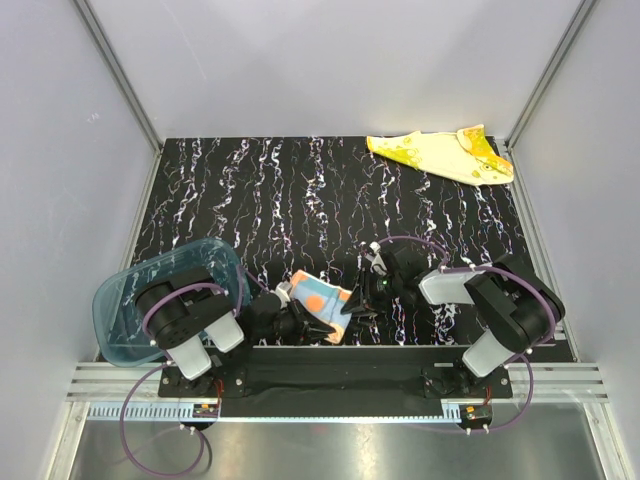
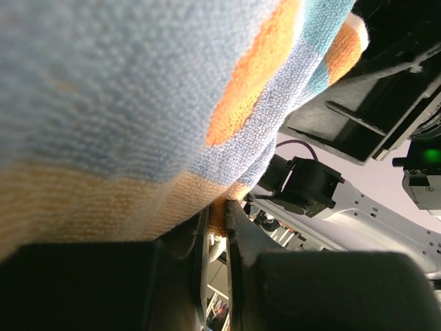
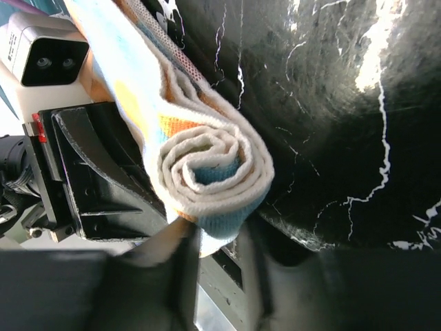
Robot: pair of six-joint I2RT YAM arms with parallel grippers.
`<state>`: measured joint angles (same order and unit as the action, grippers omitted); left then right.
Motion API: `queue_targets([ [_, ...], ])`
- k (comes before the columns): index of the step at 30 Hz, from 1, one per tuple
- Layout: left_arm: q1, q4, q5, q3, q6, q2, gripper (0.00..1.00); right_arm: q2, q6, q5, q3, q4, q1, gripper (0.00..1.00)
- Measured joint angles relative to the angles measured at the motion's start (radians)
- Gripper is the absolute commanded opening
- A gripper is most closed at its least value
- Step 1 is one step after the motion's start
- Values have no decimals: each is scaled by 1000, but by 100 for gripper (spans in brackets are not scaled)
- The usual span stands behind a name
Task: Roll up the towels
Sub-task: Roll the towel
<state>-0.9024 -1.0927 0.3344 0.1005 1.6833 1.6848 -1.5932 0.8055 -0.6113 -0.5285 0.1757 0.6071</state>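
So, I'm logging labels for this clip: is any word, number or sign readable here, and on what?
No text can be read.
The tick-marked strip on the near rail: marks too small to read.
The orange-pink towel and yellow towel: patterns only, no lettering.

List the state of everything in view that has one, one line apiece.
orange-pink towel: rolled into a spiral, between the two grippers.
yellow towel: unrolled, lying loose at the far right.
teal plastic tray: upright, at the near left.
left gripper: shut on the orange-pink towel.
right gripper: jaws either side of the roll's end; whether they clamp it is unclear.
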Motion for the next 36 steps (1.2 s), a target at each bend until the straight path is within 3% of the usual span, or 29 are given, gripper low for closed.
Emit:
queue_targets([
  [3, 1, 0, 1, 0, -3, 0, 14, -9, 0, 0, 0, 8, 1, 21],
  [8, 1, 98, 12, 40, -64, -34, 26, -10, 0, 13, -4, -3, 2, 18],
  [14, -23, 577, -55, 201, -233, -253, 42, 16, -30, 74, -55, -132, 3, 17],
  [22, -55, 1176, -285, 441, -451, -401, 45, 47, -56, 151, -112, -302, 4, 15],
  [28, -298, 1635, -682, 719, -562, -383, 45, 60, -67, 189, -149, -400, 14, 15],
  [32, -449, 1707, -874, 886, -663, -312, 45, 68, -73, 220, -180, -466, 28, 15],
  [36, -522, 1698, -952, 965, -777, -206, 45, 70, -76, 237, -197, -507, 36, 15],
])
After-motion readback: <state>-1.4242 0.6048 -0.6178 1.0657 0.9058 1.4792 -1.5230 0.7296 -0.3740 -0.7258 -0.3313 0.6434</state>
